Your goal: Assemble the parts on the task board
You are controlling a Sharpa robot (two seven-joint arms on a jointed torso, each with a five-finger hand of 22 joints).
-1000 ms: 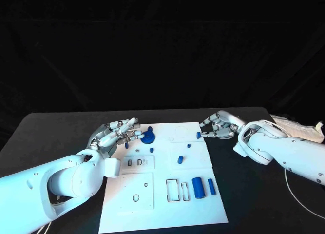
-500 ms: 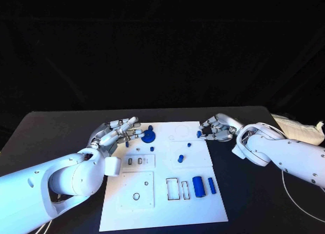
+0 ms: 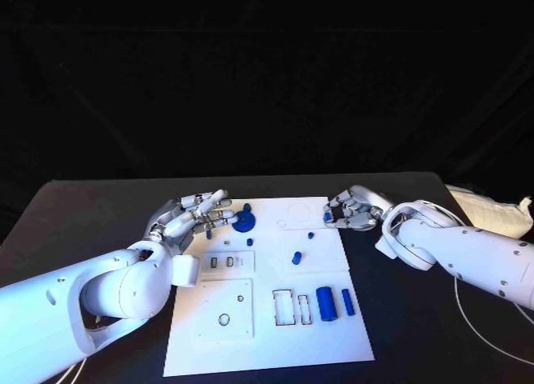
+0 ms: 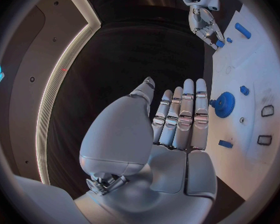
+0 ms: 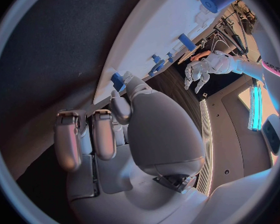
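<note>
White flat task board (image 3: 272,320) sits mid-table on the black matte tabletop (image 3: 82,208), long side running away from the robot. Small blue plastic parts on it: round toothed gear (image 3: 242,225) at the far left, short peg (image 3: 297,258) mid-board, thick cylinder (image 3: 326,305) and a thinner bar (image 3: 347,302) near the rectangular cut-outs on the right.

Handling guess: rigid, light moulded pieces with smooth faces, so probably slippery under metal fingertips. Gear is best taken by its rim across the teeth (more bite there); cylinder and bar across the short width, mid-length. Board is thin and may slide if pushed sideways.

Right hand (image 3: 350,211) is at the board's far right edge, fingers curled in around a small blue piece (image 3: 327,217). It doesn't look pinched yet, though contact is partly hidden.

Left hand (image 3: 201,216) hovers just beside the gear, fingers straight and loosely spread, holding nothing (wrist view confirms bare palm (image 4: 177,134)).

Pale crumpled cloth (image 3: 491,213) lies at the table's right edge, well apart.
</note>
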